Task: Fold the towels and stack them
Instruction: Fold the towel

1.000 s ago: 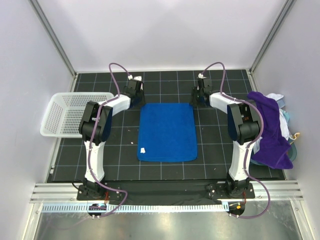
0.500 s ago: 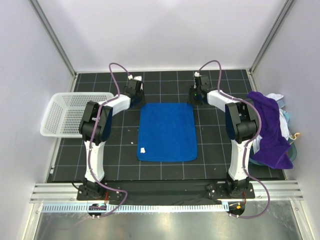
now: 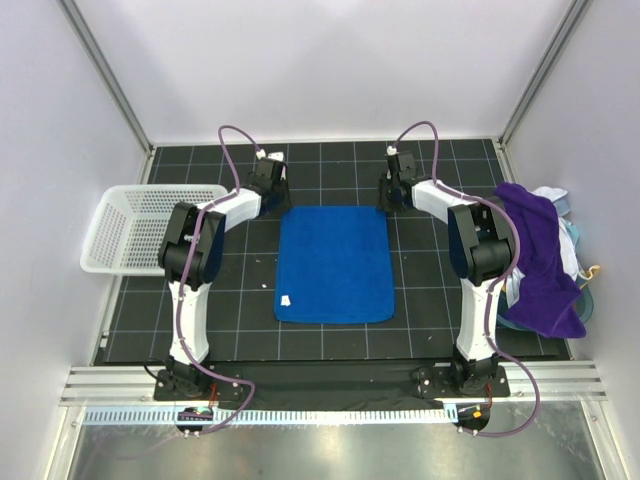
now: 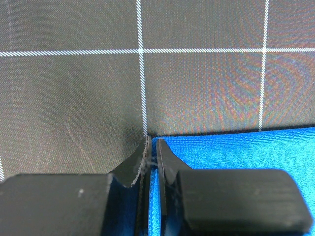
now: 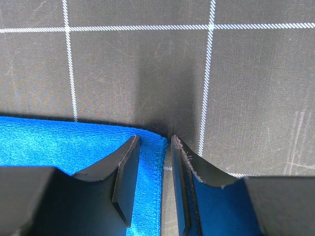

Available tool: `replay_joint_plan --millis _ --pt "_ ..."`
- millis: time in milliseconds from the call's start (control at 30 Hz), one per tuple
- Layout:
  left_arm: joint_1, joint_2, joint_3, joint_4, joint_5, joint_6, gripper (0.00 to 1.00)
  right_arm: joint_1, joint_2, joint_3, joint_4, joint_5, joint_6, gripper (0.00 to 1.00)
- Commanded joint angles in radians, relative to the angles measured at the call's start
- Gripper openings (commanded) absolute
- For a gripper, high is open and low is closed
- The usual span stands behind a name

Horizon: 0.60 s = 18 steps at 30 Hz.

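Surface: black mat (image 3: pixel 430 290) with a white grid, pale walls on three sides.
Blue towel (image 3: pixel 334 263): spread flat at the mat's middle, short edges near and far; a small white tag (image 3: pixel 286 299) sits by its near left corner.
Left gripper (image 4: pixel 152 147): at the towel's far left corner, jaws pinched together on the cloth's edge.
Right gripper (image 5: pixel 155 142): at the far right corner, jaws apart, straddling the hem without clamping it.
Purple towel (image 3: pixel 540 260): heaped at the right edge, well apart from the blue one.
Basket (image 3: pixel 110 240): white, perforated, at the left edge.
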Motion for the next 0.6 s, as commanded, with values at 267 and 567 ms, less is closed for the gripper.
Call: replay_joint_plan --millis 267,567 --pt "0.001 0.019 0.028 -0.013 0.011 0.006 0.10 0.018 -0.001 0.042 -0.040 0.022 -0.030 0.38" --pt "0.001 0.020 0.027 -0.011 0.020 -0.002 0.06 0.030 0.020 0.047 -0.041 0.017 -0.029 0.28"
